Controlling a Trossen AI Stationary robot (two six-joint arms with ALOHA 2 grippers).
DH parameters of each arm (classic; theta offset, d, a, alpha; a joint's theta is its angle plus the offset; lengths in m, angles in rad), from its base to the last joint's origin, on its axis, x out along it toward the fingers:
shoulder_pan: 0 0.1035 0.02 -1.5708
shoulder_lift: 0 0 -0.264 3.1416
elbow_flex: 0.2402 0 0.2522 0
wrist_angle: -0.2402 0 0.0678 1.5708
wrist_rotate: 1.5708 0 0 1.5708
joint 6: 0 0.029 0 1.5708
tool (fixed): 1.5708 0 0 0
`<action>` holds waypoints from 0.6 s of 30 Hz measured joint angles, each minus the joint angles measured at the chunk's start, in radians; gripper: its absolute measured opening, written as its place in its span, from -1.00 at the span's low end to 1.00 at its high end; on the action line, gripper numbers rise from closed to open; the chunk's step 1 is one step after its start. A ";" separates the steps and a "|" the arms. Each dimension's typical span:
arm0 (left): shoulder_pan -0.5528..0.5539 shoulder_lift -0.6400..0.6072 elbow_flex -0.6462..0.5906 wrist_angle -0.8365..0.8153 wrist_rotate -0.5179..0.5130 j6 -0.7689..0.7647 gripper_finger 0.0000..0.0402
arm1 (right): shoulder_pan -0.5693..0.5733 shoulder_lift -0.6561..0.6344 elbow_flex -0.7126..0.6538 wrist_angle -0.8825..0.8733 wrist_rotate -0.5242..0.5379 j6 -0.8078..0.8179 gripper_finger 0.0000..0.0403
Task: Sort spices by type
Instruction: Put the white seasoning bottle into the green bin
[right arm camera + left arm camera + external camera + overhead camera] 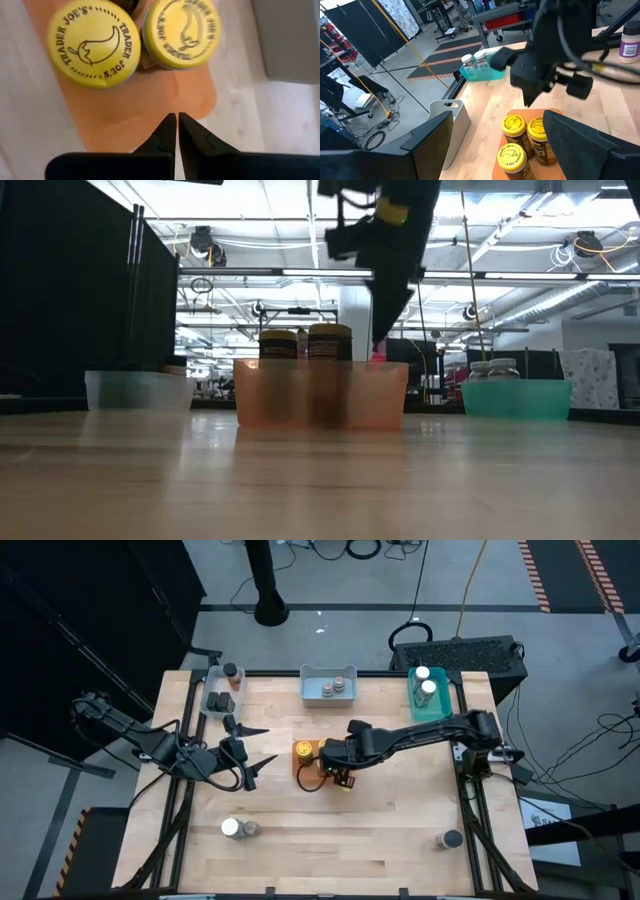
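An orange tray (312, 772) at the table's middle holds three jars with yellow lids (514, 125), standing upright; two of them fill the right wrist view (94, 42). My right gripper (176, 119) is shut and holds nothing. It points down over the tray's bare right end, beside the jars (329, 340). It shows in the high view (340, 778) and above the tray rim in the low view (378, 352). My left gripper (270, 743) is open, left of the tray, its fingers spread wide toward the jars (497, 117).
At the far edge stand a clear tray (214, 690) with dark-lidded jars, a blue-grey tray (306, 688) with grey-lidded jars and a teal tray (440, 708) with white-lidded jars. Loose jars stand near the front: two at left (231, 828), one at right (448, 839).
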 joint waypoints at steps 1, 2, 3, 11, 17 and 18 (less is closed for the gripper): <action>0.000 0.000 0.000 0.001 0.000 -0.001 0.57 | 0.000 -0.016 0.000 -0.003 0.001 0.000 -1.00; 0.000 0.000 0.000 0.000 0.000 -0.002 0.57 | 0.000 -0.033 0.000 -0.003 0.000 -0.001 -1.00; -0.001 0.000 0.000 -0.001 0.001 -0.003 0.57 | 0.002 -0.049 0.000 -0.004 0.001 -0.003 -1.00; -0.030 0.010 0.000 -0.047 0.237 -0.238 0.57 | 0.079 -0.209 -0.042 0.074 0.094 -0.088 -1.00; -0.117 0.155 0.006 -0.053 0.269 -0.524 0.57 | 0.132 -0.383 -0.287 0.340 0.106 -0.174 -1.00; -0.131 0.196 0.022 -0.071 0.296 -0.564 0.57 | 0.133 -0.416 -0.327 0.381 0.106 -0.182 -1.00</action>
